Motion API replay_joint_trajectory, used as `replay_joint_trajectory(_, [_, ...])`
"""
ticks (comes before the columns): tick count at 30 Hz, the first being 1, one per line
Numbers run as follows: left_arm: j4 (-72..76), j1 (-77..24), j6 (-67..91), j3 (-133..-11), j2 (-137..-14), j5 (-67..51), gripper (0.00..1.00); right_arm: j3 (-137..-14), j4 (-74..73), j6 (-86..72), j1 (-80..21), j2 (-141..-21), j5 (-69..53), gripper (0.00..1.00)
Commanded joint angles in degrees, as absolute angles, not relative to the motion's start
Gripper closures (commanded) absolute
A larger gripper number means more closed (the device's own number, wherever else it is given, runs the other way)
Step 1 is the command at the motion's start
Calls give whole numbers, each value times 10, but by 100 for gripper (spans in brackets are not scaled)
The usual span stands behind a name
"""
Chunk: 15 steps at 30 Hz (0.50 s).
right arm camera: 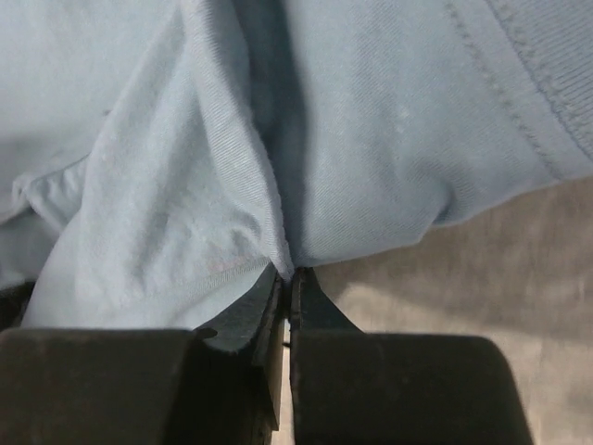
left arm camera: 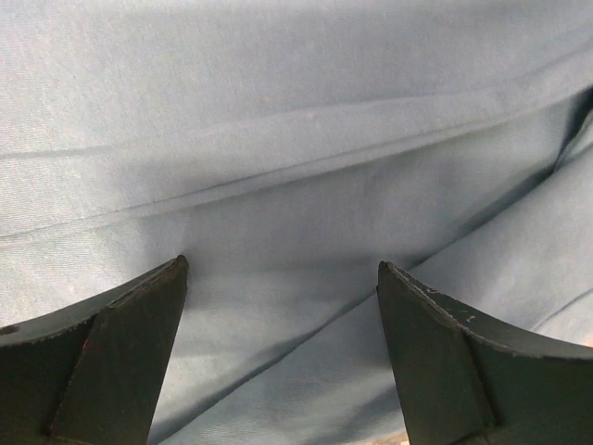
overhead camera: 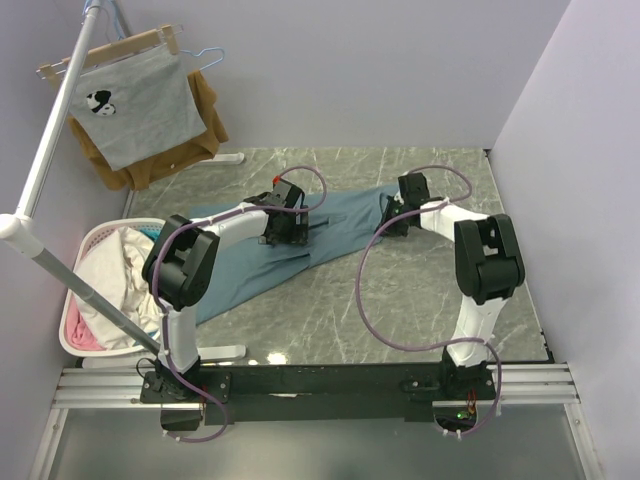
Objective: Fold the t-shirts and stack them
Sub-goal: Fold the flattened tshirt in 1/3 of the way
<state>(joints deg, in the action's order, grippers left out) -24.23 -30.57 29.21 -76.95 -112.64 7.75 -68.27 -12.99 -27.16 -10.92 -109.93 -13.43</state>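
Note:
A dusty teal-blue t-shirt (overhead camera: 340, 225) lies spread in a wrinkled diagonal band across the marble table (overhead camera: 420, 300). My left gripper (overhead camera: 290, 228) hovers low over its middle. In the left wrist view the gripper (left arm camera: 283, 264) is open, its dark fingers (left arm camera: 139, 306) wide apart over creased blue cloth (left arm camera: 296, 167). My right gripper (overhead camera: 392, 222) is at the shirt's right end. In the right wrist view the right gripper (right arm camera: 289, 278) is shut, pinching a fold of the t-shirt (right arm camera: 213, 185) at its tip, beside bare table (right arm camera: 482, 278).
A white laundry basket (overhead camera: 85, 240) with white and pink clothes stands at the left table edge. A slanted rack pole (overhead camera: 60, 130) crosses above it. A grey printed shirt (overhead camera: 140, 105) and a brown garment (overhead camera: 205, 110) hang at the back left. Walls close the back and right.

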Motion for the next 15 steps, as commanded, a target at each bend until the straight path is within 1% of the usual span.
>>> replay_joint_trajectory(1, [-259,-301,296,-758,-1118,86,11,-657,-167,-265,-120,-1010,-150,100])
replay_joint_trajectory(6, [-259,-301,288,-758,-1121,81,12,-607,-221,-272,-126,-894,-135,100])
replay_joint_trajectory(8, [-259,-301,287,-758,-1121,80,12,-581,-238,-279,-126,-850,-127,98])
replay_joint_trajectory(9, [-258,-301,285,-758,-1121,79,12,-578,-247,-279,-126,-840,-125,97])
replay_joint_trajectory(10, [-258,-301,285,-758,-1121,79,12,-576,-256,-279,-125,-833,-123,92])
replay_joint_trajectory(12, [-258,-301,282,-758,-1121,76,12,-581,-279,-282,-125,-827,-125,91])
replay_joint_trajectory(15, [-261,-301,281,-762,-1124,72,12,-593,-281,-282,-125,-839,-156,94])
